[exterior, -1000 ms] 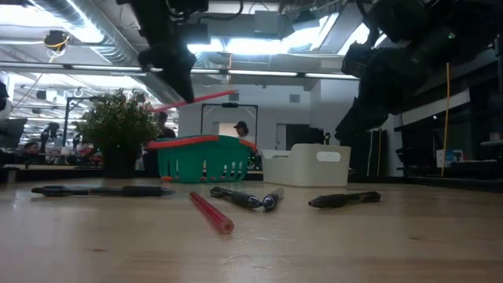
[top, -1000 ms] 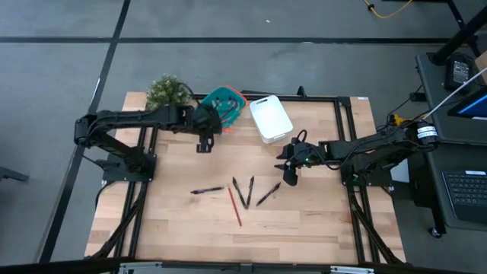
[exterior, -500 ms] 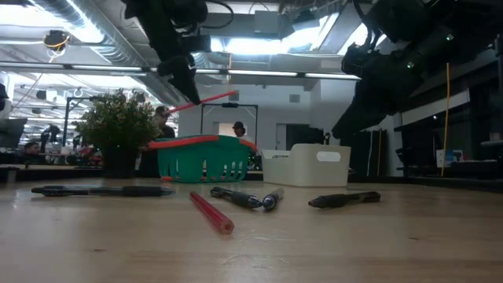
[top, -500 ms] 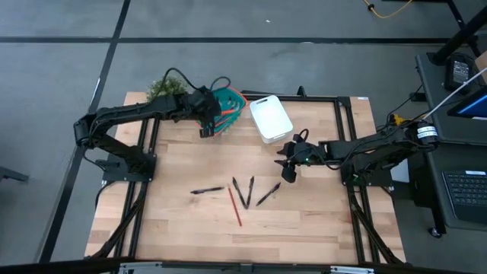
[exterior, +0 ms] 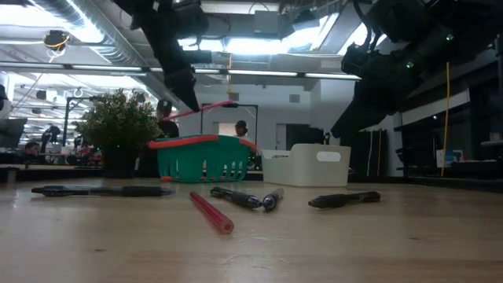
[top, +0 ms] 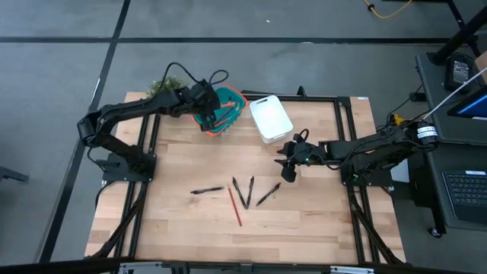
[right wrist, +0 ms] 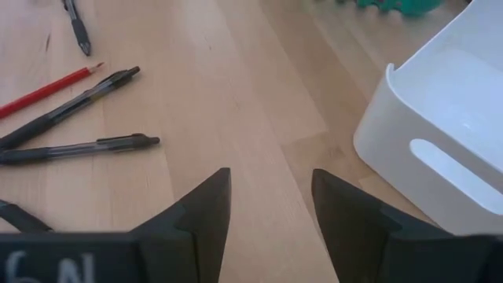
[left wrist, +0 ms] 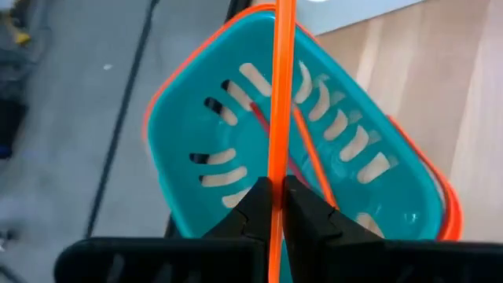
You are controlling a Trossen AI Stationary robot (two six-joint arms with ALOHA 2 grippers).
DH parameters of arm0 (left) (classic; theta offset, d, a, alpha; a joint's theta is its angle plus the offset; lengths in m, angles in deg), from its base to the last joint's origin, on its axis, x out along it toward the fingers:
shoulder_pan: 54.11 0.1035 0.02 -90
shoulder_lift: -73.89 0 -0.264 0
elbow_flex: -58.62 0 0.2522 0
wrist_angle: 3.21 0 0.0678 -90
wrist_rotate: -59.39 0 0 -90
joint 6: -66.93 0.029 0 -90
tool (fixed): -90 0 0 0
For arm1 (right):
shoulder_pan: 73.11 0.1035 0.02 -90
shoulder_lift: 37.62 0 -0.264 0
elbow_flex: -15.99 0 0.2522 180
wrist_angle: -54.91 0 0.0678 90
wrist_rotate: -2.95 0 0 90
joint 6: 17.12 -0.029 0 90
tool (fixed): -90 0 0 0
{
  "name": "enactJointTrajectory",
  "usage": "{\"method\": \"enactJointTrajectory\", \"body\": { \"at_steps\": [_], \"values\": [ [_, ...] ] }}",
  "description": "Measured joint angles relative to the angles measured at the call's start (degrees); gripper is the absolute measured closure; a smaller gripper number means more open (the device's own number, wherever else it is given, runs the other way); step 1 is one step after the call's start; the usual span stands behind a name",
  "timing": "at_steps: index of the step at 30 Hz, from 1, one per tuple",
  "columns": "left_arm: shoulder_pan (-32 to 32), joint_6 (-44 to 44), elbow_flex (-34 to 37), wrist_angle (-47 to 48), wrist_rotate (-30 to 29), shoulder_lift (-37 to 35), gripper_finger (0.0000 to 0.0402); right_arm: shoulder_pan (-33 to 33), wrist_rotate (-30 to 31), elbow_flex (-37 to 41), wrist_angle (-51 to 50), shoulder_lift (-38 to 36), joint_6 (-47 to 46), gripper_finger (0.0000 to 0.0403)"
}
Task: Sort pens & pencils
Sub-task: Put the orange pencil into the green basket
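Observation:
My left gripper (top: 207,116) hangs over the teal basket with an orange rim (top: 232,97) at the table's far side and is shut on an orange pencil (left wrist: 280,94); it also shows in the low view (exterior: 189,98). Two more red and orange pencils (left wrist: 302,149) lie in the basket. One red pencil (top: 235,206) and several black pens (top: 246,192) lie flat on the table's middle. My right gripper (top: 288,172) is open and empty above the table, near the white bin (top: 270,118). My left gripper pinches the orange pencil's shaft (left wrist: 275,192) between its two fingers, which slant down from above and lie across it. Most of the pencil reaches out beyond the fingers. The pencil (exterior: 211,108) is lifted clear above the basket, nearly level, one end a little higher.
A small potted plant (top: 163,90) stands at the far left corner beside the basket. The white bin stands right of the basket. Bare wood lies along the table's near part and left side. People show in the room behind in the low view.
My left gripper has carried the orange pencil toward the table's far edge, from in front of the basket to above it, turning as it went. The pencil has stayed clear of the table. My right gripper has kept nearly still.

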Motion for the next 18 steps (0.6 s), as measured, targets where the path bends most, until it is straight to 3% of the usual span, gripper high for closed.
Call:
{"method": "enactJointTrajectory", "body": {
  "at_steps": [18],
  "values": [
    [6.54, 0.02, 0.02, 2.95, 11.34, 2.17, 0.0386, -2.98, 0.02, -0.02, 1.46, 0.0, 1.84, 0.0223]
  ]
}}
